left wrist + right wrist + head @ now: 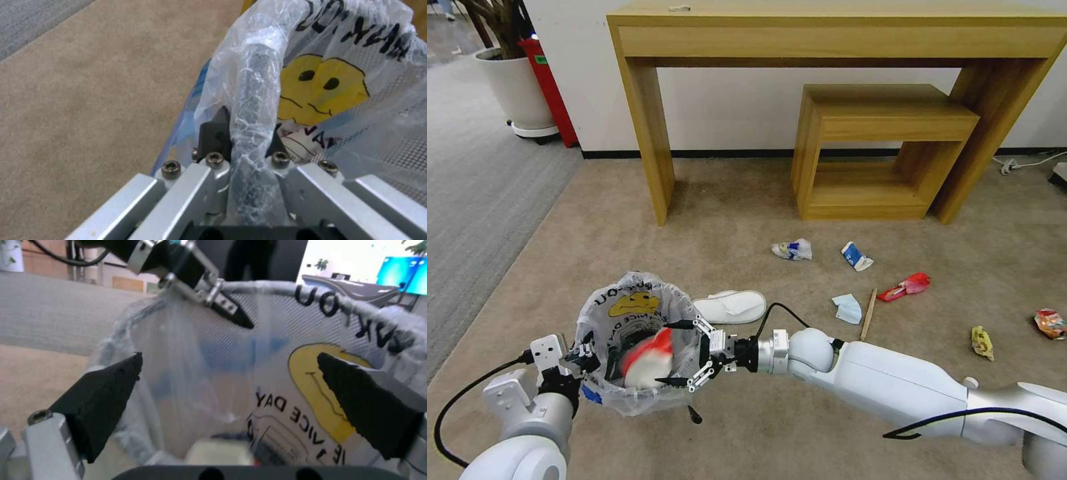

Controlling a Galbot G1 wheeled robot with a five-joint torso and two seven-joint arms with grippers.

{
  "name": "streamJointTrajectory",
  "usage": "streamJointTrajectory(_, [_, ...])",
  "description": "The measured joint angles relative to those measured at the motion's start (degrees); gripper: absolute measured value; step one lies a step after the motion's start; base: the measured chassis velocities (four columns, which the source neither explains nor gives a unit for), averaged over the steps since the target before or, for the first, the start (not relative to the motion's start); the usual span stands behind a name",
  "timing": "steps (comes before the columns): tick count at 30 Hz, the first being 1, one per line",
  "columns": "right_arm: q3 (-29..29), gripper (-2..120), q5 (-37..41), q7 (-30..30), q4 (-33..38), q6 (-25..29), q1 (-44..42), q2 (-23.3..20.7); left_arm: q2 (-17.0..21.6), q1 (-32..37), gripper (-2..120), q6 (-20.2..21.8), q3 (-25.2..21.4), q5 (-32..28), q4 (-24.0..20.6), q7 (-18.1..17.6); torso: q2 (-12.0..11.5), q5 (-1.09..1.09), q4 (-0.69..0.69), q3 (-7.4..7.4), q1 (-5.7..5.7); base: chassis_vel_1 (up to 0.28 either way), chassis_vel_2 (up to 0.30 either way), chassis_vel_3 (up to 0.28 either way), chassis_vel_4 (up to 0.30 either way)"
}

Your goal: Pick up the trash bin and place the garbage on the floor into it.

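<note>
Your left gripper (247, 140) is clamped on the bin (630, 347) rim, fingers either side of the bag-wrapped wire edge, holding the bin low in front of the robot. Your right gripper (684, 353) sits over the bin mouth, jaws spread wide, nothing between them. A red-white cup (650, 360) shows blurred inside the bin just below it, so it looks just let go.

Handling guess: the bin is light mesh, the liner slick and crinkly, so the rim grip may slip; keep it level.

Litter left on the carpet:
- slipper (730, 307) just beside the bin: soft, floppy, pinch the edge.
- mask (847, 308) and stick (868, 313): thin, flat, hard to get under.
- carton (856, 256), red wrapper (906, 287), yellow wrapper (982, 343): light, crushable.
</note>
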Motion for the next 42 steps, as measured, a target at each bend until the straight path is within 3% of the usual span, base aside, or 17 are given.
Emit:
streamJointTrajectory(6, [2.0,100,-0.1,3.0,0.7,-0.1,-0.7,0.2,0.1,0.0,2,0.0,-0.3,0.0,0.2,0.0,0.0,0.00,0.00,0.00,0.00,0.000,0.000,0.000,0.000])
streamJointTrajectory(14, [11.2,100,1.0,12.1,6.3,-4.0,-4.7,0.0,0.5,-0.2,2,-0.3,-0.7,0.3,1.5,0.0,0.0,0.00,0.00,0.00,0.00,0.000,0.000,0.000,0.000])
streamJointTrajectory(26, [25.4,100,1.4,26.3,13.7,-10.9,-12.1,-5.5,1.1,-0.6,2,-0.7,-0.8,0.8,3.3,0.7,0.0,0.01,0.00,0.00,0.00,0.000,0.000,0.000,0.000])
streamJointTrajectory(30, [30.6,100,1.7,30.1,15.8,-12.6,-16.2,-7.9,1.2,-0.8,2,-0.8,-0.7,1.1,3.9,1.0,0.0,0.01,0.00,0.00,0.00,0.000,0.000,0.000,0.000])
streamJointTrajectory(32, [36.2,100,1.6,32.3,17.5,-13.6,-22.1,-10.0,1.2,-1.1,2,-0.9,-0.5,1.2,4.4,1.0,0.0,0.00,0.01,0.00,0.00,0.000,0.000,0.000,0.000])
streamJointTrajectory(42, [52.0,100,-0.4,36.9,21.4,-15.5,-39.6,-15.5,2.0,-1.8,2,-1.2,-0.2,1.4,5.4,1.6,0.0,0.01,0.01,-0.01,-0.01,0.000,0.000,0.000,0.000])
